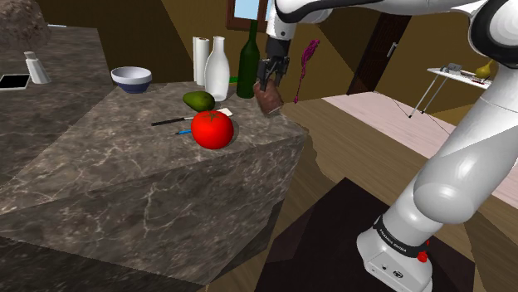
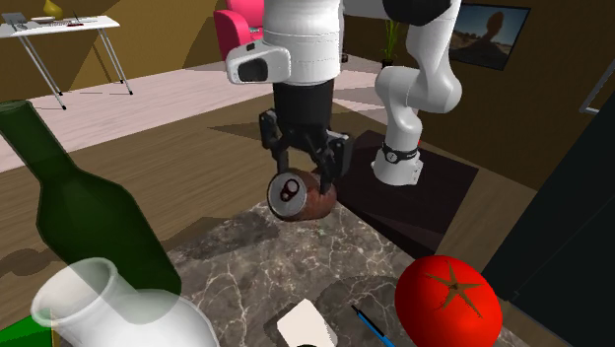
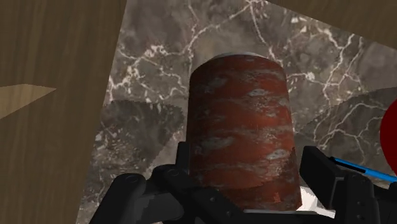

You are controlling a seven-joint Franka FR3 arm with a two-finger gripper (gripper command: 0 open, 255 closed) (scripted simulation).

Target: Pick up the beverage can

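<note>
The tool [image 2: 307,180] clasps the reddish can [image 2: 296,199], tilted, over the marble counter [image 1: 124,182]; green bottle [image 1: 247,65] and avocado [image 1: 199,101] lie near.

On the dark marbled stone worktop [image 1: 124,174] a red tomato [image 1: 212,129] lies just beside a black-handled knife [image 1: 170,122] and a blue pen [image 1: 183,132]. Near them sit a green avocado [image 1: 198,101], a white bottle-shaped vase [image 1: 217,70], a tall dark green bottle [image 1: 247,66] and a blue, white-lined bowl [image 1: 131,80].
</note>
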